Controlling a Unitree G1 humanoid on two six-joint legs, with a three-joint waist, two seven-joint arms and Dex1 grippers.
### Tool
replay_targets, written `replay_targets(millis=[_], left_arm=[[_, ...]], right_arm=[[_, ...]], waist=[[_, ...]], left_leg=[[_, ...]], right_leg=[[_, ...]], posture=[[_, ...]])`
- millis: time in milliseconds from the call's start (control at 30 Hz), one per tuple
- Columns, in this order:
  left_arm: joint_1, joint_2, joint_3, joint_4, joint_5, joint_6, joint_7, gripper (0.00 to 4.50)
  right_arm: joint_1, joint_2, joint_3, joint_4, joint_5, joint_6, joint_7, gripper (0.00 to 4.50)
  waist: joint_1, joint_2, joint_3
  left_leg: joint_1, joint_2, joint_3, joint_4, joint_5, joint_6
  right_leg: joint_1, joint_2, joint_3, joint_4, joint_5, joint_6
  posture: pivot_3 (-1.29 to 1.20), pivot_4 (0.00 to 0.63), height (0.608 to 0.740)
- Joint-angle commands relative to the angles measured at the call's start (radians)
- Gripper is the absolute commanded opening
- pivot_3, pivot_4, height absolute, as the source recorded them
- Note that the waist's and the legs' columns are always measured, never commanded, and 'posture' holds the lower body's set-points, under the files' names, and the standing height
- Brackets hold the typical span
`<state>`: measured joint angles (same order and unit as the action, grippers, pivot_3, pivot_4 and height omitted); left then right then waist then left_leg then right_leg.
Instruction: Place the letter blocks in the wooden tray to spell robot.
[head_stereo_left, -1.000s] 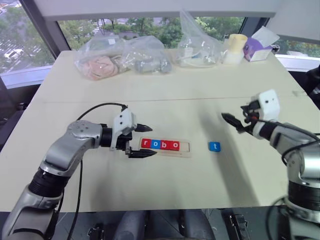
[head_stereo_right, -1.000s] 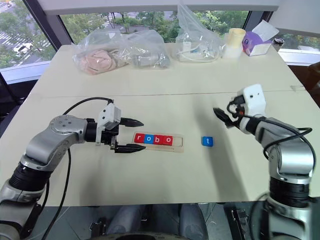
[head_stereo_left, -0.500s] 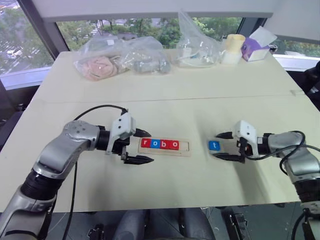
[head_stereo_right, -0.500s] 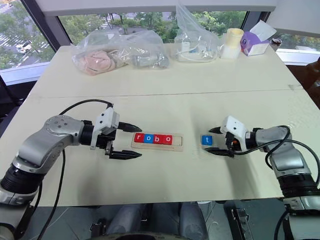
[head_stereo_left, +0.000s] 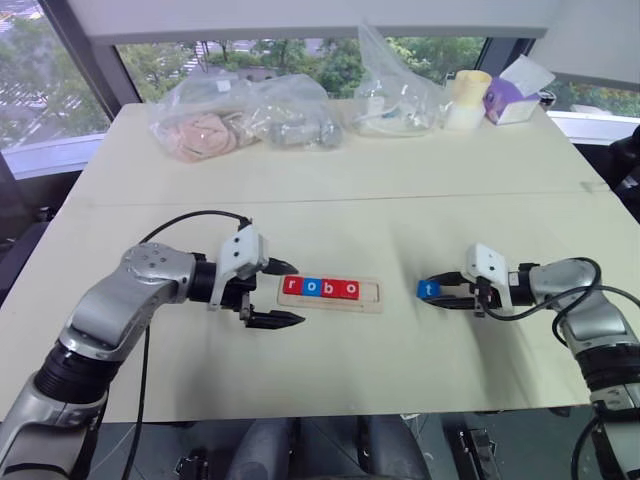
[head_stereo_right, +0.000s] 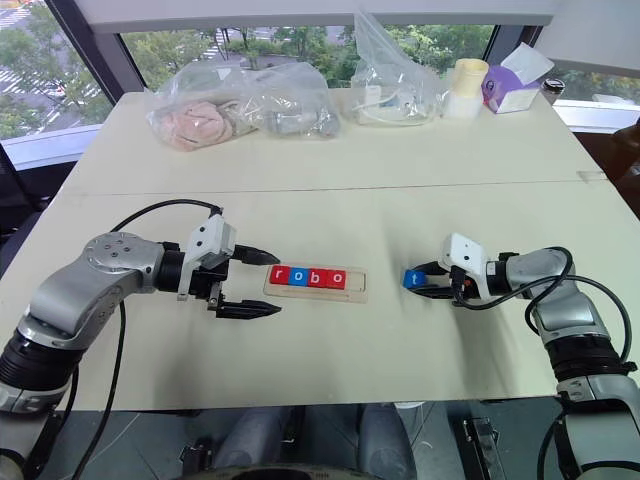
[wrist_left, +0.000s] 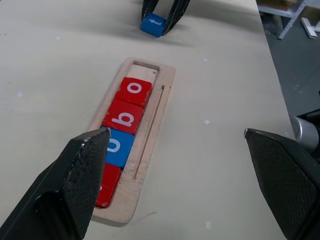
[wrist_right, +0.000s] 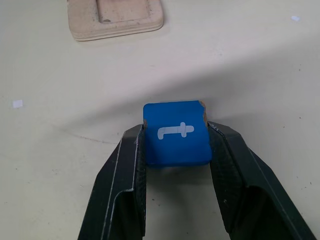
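Observation:
The wooden tray (head_stereo_left: 369, 293) lies mid-table holding four letter blocks: red r (head_stereo_left: 291, 286), blue o (head_stereo_left: 309, 287), red b (head_stereo_left: 329, 288) and red o (head_stereo_left: 349, 289). Its right end slot is bare. To the tray's right, the blue t block (head_stereo_left: 427, 290) sits on the table with my right gripper (head_stereo_left: 433, 290) shut on it. In the right wrist view the fingers (wrist_right: 131, 165) press both sides of the t block (wrist_right: 175, 135). My left gripper (head_stereo_left: 299, 293) stands open at the tray's left end, its fingers straddling the tray (wrist_left: 157, 125) in the left wrist view.
Clear plastic bags (head_stereo_left: 240, 120) with contents lie along the table's far side, with another bag (head_stereo_left: 395, 95) beside them. A pale cup (head_stereo_left: 470, 98) and a purple box (head_stereo_left: 515, 95) stand at the far right corner. A seam (head_stereo_left: 330, 198) crosses the table.
My right gripper dropped from above the table to the t block, turned level, and shut on it. The left gripper stayed open at the tray's left end.

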<state>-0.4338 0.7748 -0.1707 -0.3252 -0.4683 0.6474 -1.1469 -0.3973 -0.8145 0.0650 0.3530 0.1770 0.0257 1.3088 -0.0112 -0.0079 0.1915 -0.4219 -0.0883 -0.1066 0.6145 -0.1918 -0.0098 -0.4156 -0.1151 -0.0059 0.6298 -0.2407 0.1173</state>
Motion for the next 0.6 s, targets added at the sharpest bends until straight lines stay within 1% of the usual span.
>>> replay_targets(millis=[33, 100, 167, 300, 467, 600], left_arm=[[-0.003, 0.016, 0.033, -0.009, -0.004, -0.017, -0.001, 4.5], [-0.004, 0.027, 0.043, 0.01, 0.002, -0.028, -0.005, 4.5], [-0.004, 0.033, 0.047, 0.022, 0.006, -0.035, -0.003, 4.5], [0.005, 0.031, 0.047, 0.016, 0.004, -0.037, 0.005, 4.5], [0.016, 0.013, 0.051, 0.001, 0.002, -0.035, 0.033, 4.5], [0.015, -0.006, 0.056, -0.012, -0.011, -0.019, 0.062, 4.5]], right_arm=[[-0.023, 0.007, -0.02, -0.129, 0.044, 0.099, -0.025, 1.16], [-0.042, 0.017, 0.001, -0.264, 0.079, 0.21, -0.027, 1.16], [-0.049, 0.024, 0.033, -0.353, 0.077, 0.265, -0.029, 1.16], [-0.058, 0.039, 0.081, -0.434, 0.057, 0.326, -0.054, 1.16], [-0.08, 0.065, 0.146, -0.467, 0.0, 0.367, -0.113, 1.16], [-0.097, 0.09, 0.19, -0.438, -0.053, 0.358, -0.157, 1.16]], waist=[[-0.003, 0.0, 0.0], [-0.005, 0.0, 0.0], [-0.004, 0.001, 0.0], [0.006, 0.0, 0.0], [0.01, 0.0, 0.0], [0.015, 0.0, 0.0]], left_leg=[[0.0, 0.0, 0.0, 0.0, 0.0, 0.0], [-0.001, 0.0, 0.0, 0.0, 0.0, 0.0], [-0.002, 0.0, 0.0, -0.001, 0.0, 0.0], [-0.003, 0.0, -0.001, -0.001, 0.0, 0.0], [-0.004, -0.002, 0.0, 0.0, 0.0, 0.0], [-0.004, -0.001, 0.0, 0.0, 0.0, 0.0]], right_leg=[[0.0, 0.0, 0.0, 0.0, 0.0, 0.0], [-0.002, 0.0, 0.0, 0.001, 0.0, 0.0], [-0.004, 0.0, 0.001, 0.002, 0.0, 0.0], [-0.004, 0.001, 0.001, 0.0, 0.0, 0.0], [-0.005, -0.002, 0.001, 0.0, 0.0, 0.001], [-0.005, -0.002, 0.0, 0.001, 0.0, 0.001]], posture=[[0.0, 0.15, 0.74], [0.0, 0.15, 0.74], [0.0, 0.15, 0.74], [0.0, 0.15, 0.74], [0.0, 0.15, 0.74], [0.0, 0.15, 0.74]])
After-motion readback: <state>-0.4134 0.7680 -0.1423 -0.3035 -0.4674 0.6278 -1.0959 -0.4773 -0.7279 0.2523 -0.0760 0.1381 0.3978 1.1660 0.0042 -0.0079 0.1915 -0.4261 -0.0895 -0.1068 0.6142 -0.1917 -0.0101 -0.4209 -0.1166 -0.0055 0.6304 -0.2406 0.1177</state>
